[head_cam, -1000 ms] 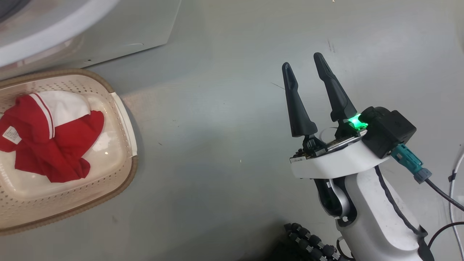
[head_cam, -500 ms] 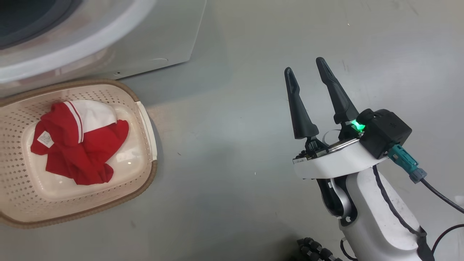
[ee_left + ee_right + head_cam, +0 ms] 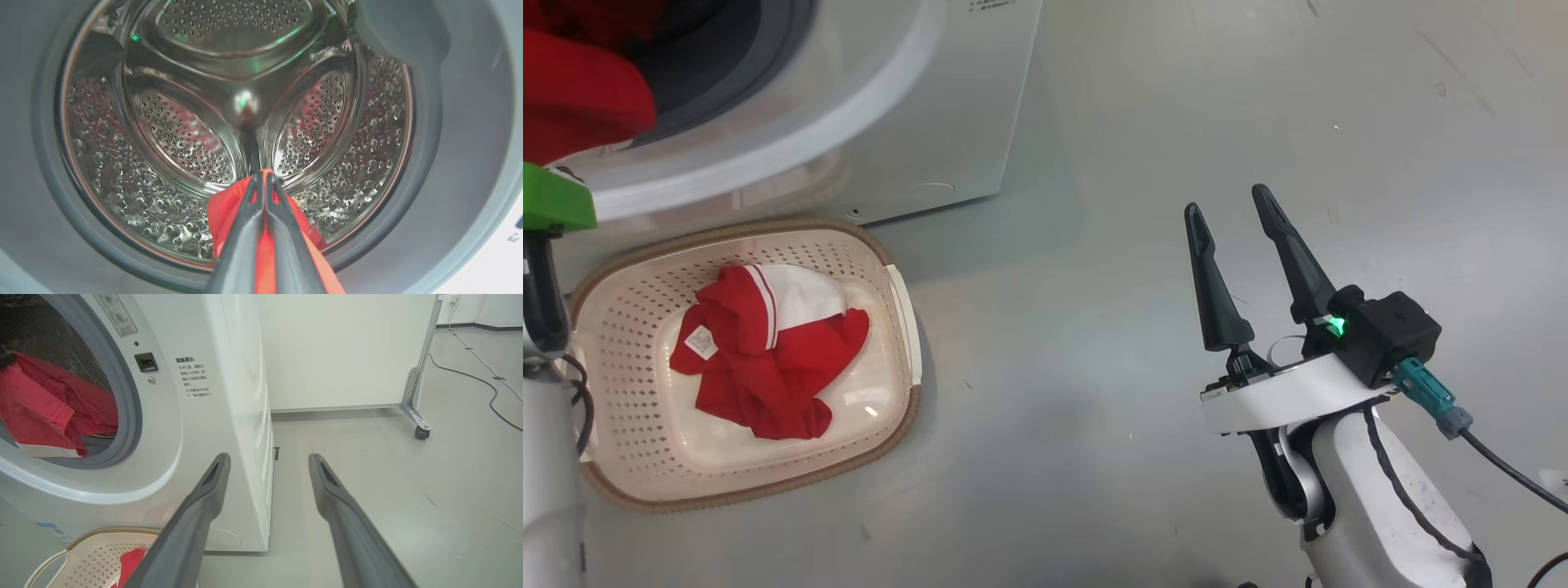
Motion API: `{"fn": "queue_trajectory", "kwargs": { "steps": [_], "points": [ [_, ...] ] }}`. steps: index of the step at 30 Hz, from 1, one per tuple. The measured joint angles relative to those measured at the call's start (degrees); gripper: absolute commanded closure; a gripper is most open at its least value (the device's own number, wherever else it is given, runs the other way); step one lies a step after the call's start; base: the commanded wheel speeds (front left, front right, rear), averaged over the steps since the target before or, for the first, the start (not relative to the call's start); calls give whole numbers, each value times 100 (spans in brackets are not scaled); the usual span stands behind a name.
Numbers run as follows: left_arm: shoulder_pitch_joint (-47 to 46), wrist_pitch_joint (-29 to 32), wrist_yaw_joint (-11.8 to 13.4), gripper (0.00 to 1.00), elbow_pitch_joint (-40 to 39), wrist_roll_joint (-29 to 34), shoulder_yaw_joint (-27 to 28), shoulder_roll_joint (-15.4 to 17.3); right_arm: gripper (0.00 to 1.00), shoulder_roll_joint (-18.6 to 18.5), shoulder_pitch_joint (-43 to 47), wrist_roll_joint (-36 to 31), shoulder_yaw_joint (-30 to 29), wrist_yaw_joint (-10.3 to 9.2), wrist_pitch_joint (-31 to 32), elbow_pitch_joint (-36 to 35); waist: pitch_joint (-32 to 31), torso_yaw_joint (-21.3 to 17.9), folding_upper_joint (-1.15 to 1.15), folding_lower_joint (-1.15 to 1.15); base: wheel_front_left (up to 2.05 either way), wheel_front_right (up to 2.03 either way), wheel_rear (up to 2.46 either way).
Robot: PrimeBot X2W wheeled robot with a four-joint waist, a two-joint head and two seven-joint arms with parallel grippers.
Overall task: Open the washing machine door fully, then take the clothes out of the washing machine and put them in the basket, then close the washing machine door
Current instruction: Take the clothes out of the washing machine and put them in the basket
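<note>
Drum (image 3: 184,134) seen as polished perforated steel, washing machine (image 3: 184,428) glossy white, basket (image 3: 621,343) perforated cream plastic with woven-look rim, clothes (image 3: 760,376) soft matt red cloth, floor (image 3: 1094,204) smooth grey.

On the white front of the washing machine (image 3: 229,416), just right of its port, you see a block of dark Chinese print (image 3: 194,377). Its heading looks like 温馨提示, and the lines below are too small to read surely. A pale sticker (image 3: 114,314) with round pictograms sits above and to the left. The blue sticker (image 3: 51,530) low on the left carries print too fine to read. So does the white tag (image 3: 700,343) on the clothes (image 3: 768,392) in the basket (image 3: 629,343).
</note>
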Motion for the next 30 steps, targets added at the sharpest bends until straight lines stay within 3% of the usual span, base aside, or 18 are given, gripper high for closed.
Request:
{"fn": "queue_trajectory", "kwargs": {
  "steps": [11, 30],
  "points": [
    [665, -820, 57, 100, -469, 51, -180, -410, 0, 0, 373, -227, -153, 60, 0, 189, -670, 307, 0, 0, 0, 0, 0],
    [1764, -865, 156, 100, -1500, 205, -472, -767, 0, -2, 996, -369, -275, 155, 0, 279, -1616, 826, 0, 0, 0, 0, 0]
  ]
}}
